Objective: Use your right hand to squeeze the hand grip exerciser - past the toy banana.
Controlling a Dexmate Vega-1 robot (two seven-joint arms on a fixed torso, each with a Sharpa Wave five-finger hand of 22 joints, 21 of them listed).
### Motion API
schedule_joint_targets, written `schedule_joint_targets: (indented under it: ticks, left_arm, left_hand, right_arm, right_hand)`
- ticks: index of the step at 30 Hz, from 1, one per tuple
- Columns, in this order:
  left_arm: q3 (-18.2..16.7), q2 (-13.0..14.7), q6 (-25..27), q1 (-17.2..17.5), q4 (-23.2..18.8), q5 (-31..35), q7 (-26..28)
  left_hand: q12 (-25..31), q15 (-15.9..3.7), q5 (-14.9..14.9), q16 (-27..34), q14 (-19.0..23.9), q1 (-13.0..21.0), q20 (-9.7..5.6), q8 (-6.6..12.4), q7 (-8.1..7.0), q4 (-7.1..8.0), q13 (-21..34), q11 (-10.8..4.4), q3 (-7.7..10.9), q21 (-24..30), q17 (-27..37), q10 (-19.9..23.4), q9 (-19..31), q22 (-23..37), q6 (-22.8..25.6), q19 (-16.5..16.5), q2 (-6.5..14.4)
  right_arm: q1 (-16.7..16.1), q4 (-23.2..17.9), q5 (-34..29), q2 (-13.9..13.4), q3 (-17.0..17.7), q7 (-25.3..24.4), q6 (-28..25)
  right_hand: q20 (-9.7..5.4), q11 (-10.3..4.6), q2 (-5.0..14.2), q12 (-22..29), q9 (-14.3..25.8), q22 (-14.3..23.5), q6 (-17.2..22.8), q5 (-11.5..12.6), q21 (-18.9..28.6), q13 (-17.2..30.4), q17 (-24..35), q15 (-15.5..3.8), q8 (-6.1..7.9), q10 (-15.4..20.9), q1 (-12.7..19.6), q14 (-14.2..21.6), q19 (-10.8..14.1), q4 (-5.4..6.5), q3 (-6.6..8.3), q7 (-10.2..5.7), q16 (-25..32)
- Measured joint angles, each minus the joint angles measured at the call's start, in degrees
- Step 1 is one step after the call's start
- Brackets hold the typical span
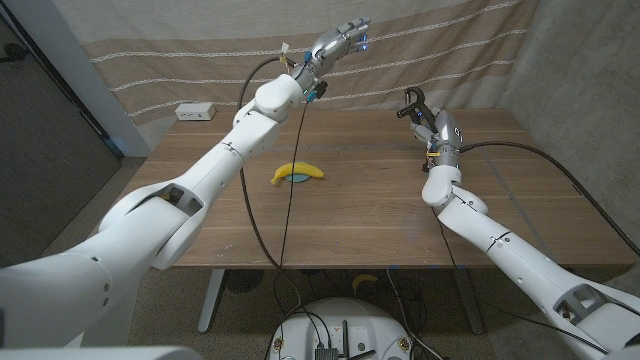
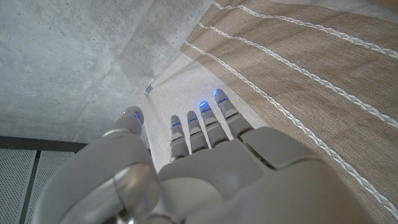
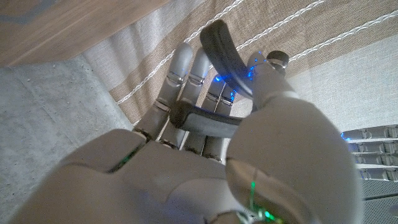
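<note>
My right hand (image 1: 428, 118) is raised above the table's far right part and grips a black hand grip exerciser (image 1: 413, 101). In the right wrist view the fingers (image 3: 186, 74) stretch out behind one black handle (image 3: 205, 118) while the other handle (image 3: 222, 53) arcs up past the thumb (image 3: 267, 81). A yellow toy banana (image 1: 298, 173) lies on the wooden table (image 1: 370, 190) near its middle, nearer to me than the exerciser. My left hand (image 1: 340, 41) is lifted high toward the back curtain, fingers (image 2: 205, 127) straight and apart, holding nothing.
A small white box (image 1: 196, 111) sits at the table's far left edge. A striped beige curtain (image 1: 450, 50) hangs behind the table, with concrete wall (image 1: 590, 80) to the right. Black cables (image 1: 290, 180) run along both arms over the table.
</note>
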Motion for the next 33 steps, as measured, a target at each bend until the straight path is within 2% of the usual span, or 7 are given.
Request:
schedule_joint_targets:
  ticks: [3, 11, 23, 29, 30, 33]
  left_arm:
    - [-0.55, 0.61, 0.35, 0.85, -0.79, -0.74, 0.00]
    - [-0.98, 1.29, 1.03, 1.68, -1.72, -1.73, 0.25]
    - [-2.68, 4.24, 3.74, 4.92, -6.49, -2.56, 2.72]
    - [-3.33, 5.27, 5.49, 6.21, -8.29, -3.01, 4.50]
    - [-3.33, 5.27, 5.55, 6.21, -8.29, -3.02, 4.57]
    - [-4.08, 6.73, 6.29, 7.96, -10.89, -3.15, 5.31]
  left_hand:
    - [0.00, 0.00, 0.00, 0.00, 0.00, -0.55, 0.00, 0.00, 0.00, 0.37, 0.00, 0.03, -0.08, 0.00, 0.00, 0.03, 0.00, 0.00, 0.00, 0.00, 0.06]
    - [0.00, 0.25, 0.00, 0.00, -0.18, -1.43, 0.00, 0.00, 0.53, 0.81, 0.00, 0.31, -0.05, 0.44, 0.00, 0.31, 0.01, 0.00, 0.08, 0.00, 0.53]
    - [0.00, 0.42, 0.00, 0.00, -0.01, -2.20, 0.00, 0.01, 0.83, 1.24, 0.01, 0.63, 0.33, 0.44, -0.01, -0.02, 0.01, -0.01, -0.22, 0.00, 0.38]
    - [0.00, 0.42, 0.00, 0.00, -0.01, -2.42, 0.00, -0.22, 0.83, 1.49, 0.01, 0.63, 0.21, 0.44, -0.01, -0.02, 0.01, -0.01, -0.22, 0.00, 0.60]
    - [0.00, 0.42, 0.00, 0.00, -0.01, -2.42, 0.00, -0.22, 0.82, 1.49, 0.01, 0.63, 0.21, 0.44, -0.01, -0.02, 0.01, -0.01, -0.22, 0.00, 0.60]
    - [0.00, 0.42, 0.00, 0.00, -0.01, -2.72, -0.01, -0.22, 0.82, 1.49, 0.01, 0.63, 0.21, 0.44, -0.01, -0.02, 0.02, -0.01, -0.22, 0.00, 0.30]
  right_arm:
    - [-0.28, -0.41, 0.07, -0.50, 0.14, 0.64, -0.20]
    - [-1.19, -0.93, 0.07, -1.63, 0.65, 0.88, 0.85]
    - [-3.39, -3.69, 0.33, -3.76, 2.19, 2.08, 2.42]
    - [-4.31, -4.78, 0.62, -4.63, 2.89, 2.79, 2.50]
    - [-4.37, -4.81, 0.62, -4.67, 2.92, 2.79, 2.50]
    - [-4.81, -4.91, 1.08, -5.03, 3.26, 3.58, 4.20]
  right_hand:
    - [-0.11, 0.43, -0.28, 0.00, 0.47, -0.03, -0.29, 0.00, 0.45, 0.56, 0.30, 0.00, 0.21, -0.02, 0.29, 0.00, 0.11, -0.36, 0.37, 0.29, 0.13]
    - [-0.10, 0.94, -0.15, 0.44, 1.49, -0.54, 0.02, -0.06, 1.43, 1.62, 0.69, 0.01, 0.79, 0.29, 1.68, 0.00, 0.10, -0.39, 0.40, 0.59, -0.12]
    - [0.23, 0.71, -0.15, 1.17, 3.76, -1.09, -0.70, -0.23, 3.36, 4.45, 2.39, 0.23, 1.56, 0.51, 1.68, 1.22, -0.23, -0.36, 0.37, 1.29, -0.03]
    - [0.22, 0.94, -0.15, 1.90, 5.45, -1.27, -2.67, 0.01, 4.79, 6.79, 4.10, 0.40, 1.72, 0.25, 1.68, 1.45, -0.69, 0.09, 0.34, 1.94, 0.61]
    - [0.22, 0.94, -0.15, 2.29, 6.25, -1.23, -3.53, 0.08, 5.23, 7.79, 4.98, 0.59, 2.14, -0.16, 1.68, 1.65, -1.80, 0.76, 0.96, 1.95, 0.87]
    - [0.69, 0.58, -0.14, 3.99, 10.39, -0.96, -7.13, 0.67, 6.50, 13.26, 10.56, 0.59, 3.55, -1.86, 1.68, 1.64, -6.57, 1.31, 0.44, 1.29, 2.83]
